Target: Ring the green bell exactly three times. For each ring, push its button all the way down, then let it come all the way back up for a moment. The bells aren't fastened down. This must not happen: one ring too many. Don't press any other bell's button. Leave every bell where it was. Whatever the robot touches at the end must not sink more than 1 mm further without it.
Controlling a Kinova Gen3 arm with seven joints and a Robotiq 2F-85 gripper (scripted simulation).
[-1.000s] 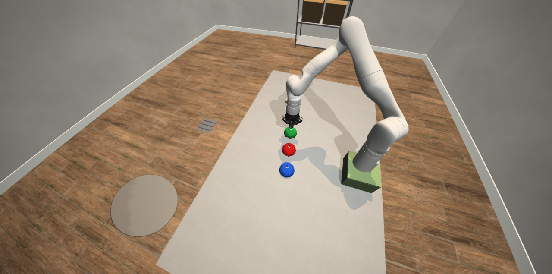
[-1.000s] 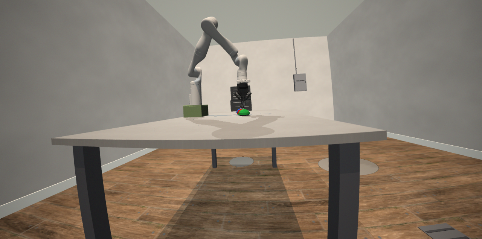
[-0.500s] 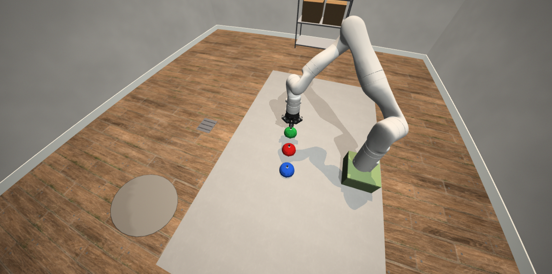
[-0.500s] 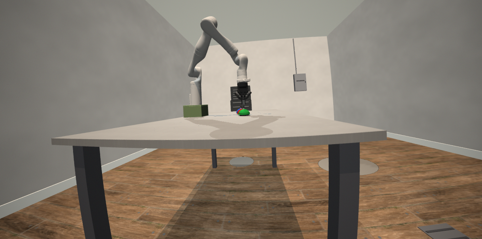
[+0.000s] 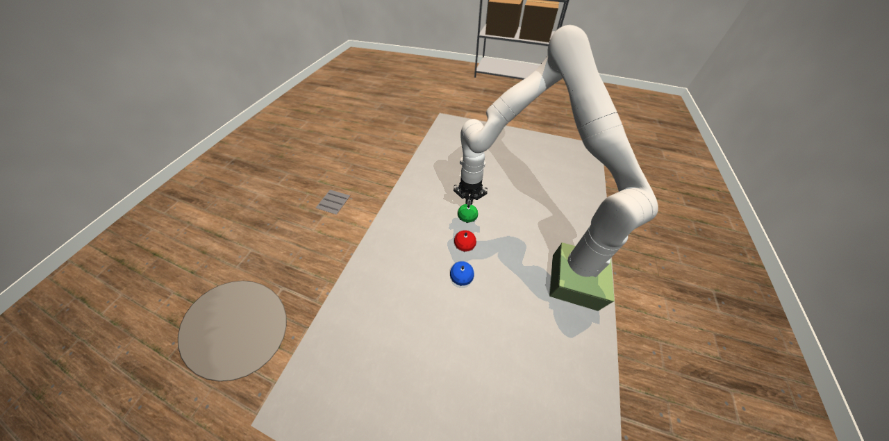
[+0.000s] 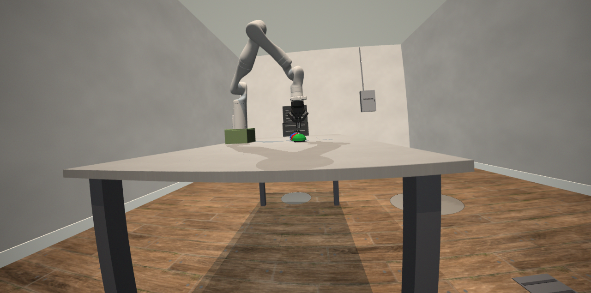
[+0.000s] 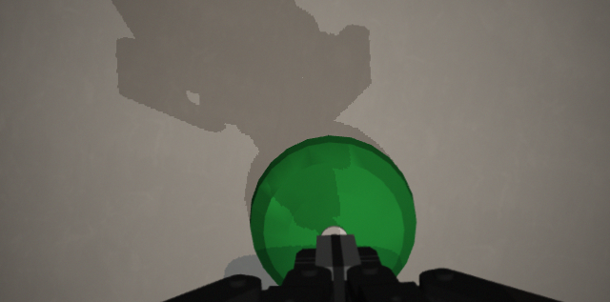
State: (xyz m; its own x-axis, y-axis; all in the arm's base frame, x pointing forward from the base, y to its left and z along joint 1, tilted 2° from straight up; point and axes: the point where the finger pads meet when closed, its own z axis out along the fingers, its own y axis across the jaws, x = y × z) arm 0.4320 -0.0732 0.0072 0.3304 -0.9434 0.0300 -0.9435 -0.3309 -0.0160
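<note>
Pinched tight together with nothing between them, the fingers of the gripper make one thin poking tip. That is a good shape for the job, I think, because a small tip can push a small button and not bump the dome around it.

That tip sits right over the white button on top of the green bell. I cannot tell if it is touching the button or just above it.

The green bell is a round dome, wider than it is tall. Its flat bottom rests on the table and its button points straight up. So the arm hangs the gripper straight down, to push along the same line the button moves.

The red bell is next in the row, and the blue bell is after that. The green one is the farthest from the top camera. The bells are apart from each other, so I think a straight push down will miss the red one.

The arm stands on a green block off to the side.
</note>
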